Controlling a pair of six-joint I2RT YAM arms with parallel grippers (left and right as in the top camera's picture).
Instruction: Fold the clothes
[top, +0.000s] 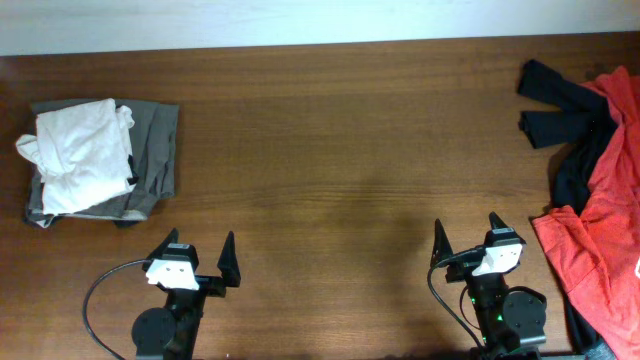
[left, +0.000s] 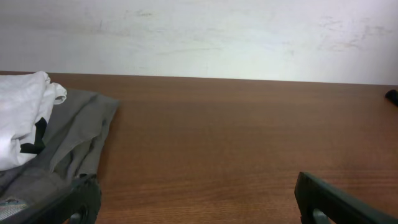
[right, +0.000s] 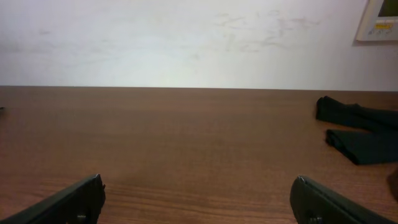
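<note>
Brown wooden table (top: 330, 150), grey trousers (top: 155, 150) at far left, black garment (top: 552, 110) and red garment (top: 600, 230) at right edge

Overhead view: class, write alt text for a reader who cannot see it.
A crumpled white T-shirt lies on grey-brown trousers at the left end of a wooden table. At the right edge, red and black garments are heaped. The left pincer and right pincer stand open and empty near the front.

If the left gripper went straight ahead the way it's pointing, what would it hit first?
Likely the white wall behind the table; the centre line of the left gripper looks free over bare table to the far side.
</note>
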